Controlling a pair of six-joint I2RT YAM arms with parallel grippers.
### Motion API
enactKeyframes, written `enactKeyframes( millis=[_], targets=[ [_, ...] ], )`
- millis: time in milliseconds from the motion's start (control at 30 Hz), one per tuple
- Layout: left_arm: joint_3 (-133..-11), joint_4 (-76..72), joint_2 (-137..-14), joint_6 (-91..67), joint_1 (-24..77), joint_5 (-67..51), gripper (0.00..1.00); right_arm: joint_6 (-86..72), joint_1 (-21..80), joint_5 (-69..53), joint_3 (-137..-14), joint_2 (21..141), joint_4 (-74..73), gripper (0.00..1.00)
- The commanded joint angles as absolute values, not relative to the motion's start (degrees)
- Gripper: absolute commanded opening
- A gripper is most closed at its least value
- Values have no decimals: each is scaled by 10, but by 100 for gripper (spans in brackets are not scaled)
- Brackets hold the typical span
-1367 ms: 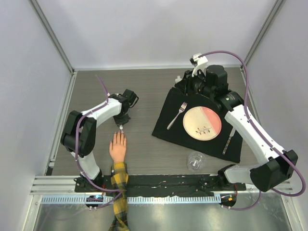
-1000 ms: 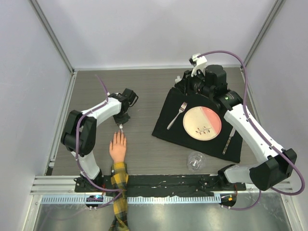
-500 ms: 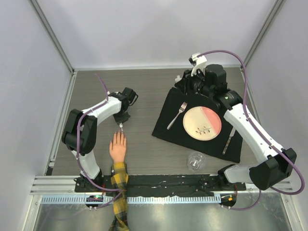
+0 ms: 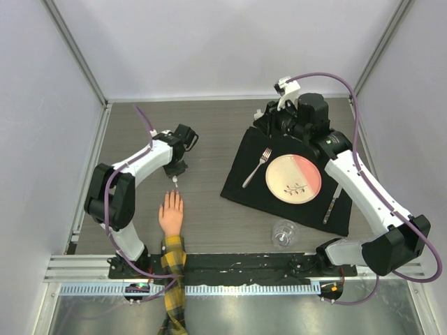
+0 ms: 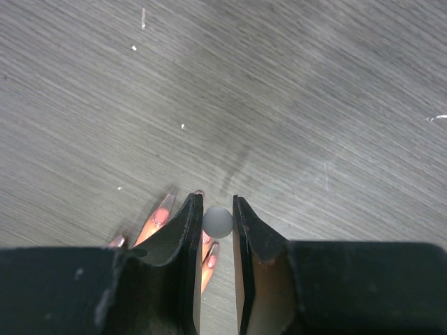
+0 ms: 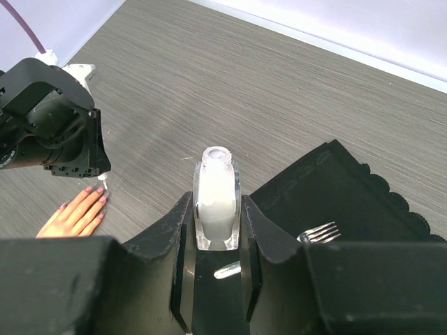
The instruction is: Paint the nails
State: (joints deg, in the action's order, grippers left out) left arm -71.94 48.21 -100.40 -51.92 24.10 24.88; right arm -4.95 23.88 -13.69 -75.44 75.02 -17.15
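The peach fake hand [image 4: 171,213] with a yellow-and-black plaid sleeve [image 4: 173,276] lies palm down at the near left. My left gripper [image 4: 176,169] hovers just beyond its fingertips, shut on a small white polish brush cap [image 5: 217,220] that points down. In the left wrist view the pinkish nails [image 5: 163,209] show under and beside the left jaw [image 5: 217,202]; some are hidden by it. My right gripper [image 6: 217,199] is shut on an open bottle of white polish [image 6: 217,185], held upright over the far edge of the mat [image 4: 264,118].
A black placemat [image 4: 244,178] on the right carries a pink-and-cream plate [image 4: 293,175], a fork [image 4: 256,167] and a knife [image 4: 332,202]. A clear glass [image 4: 283,234] stands at its near edge. Grey walls enclose the table.
My left gripper with the brush has drawn slightly away from the fingertips toward the far side, and its arm has shifted a little. The right arm has barely moved.
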Motion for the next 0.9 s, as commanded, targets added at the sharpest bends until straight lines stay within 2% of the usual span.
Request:
enactKeyframes(
  millis=[0, 867],
  targets=[
    [-702, 490, -975, -527, 246, 255, 0, -60, 238, -147, -765, 732, -132, 0],
    [-701, 476, -1007, -528, 252, 241, 0, -54, 237, -142, -769, 740, -135, 0]
  ],
)
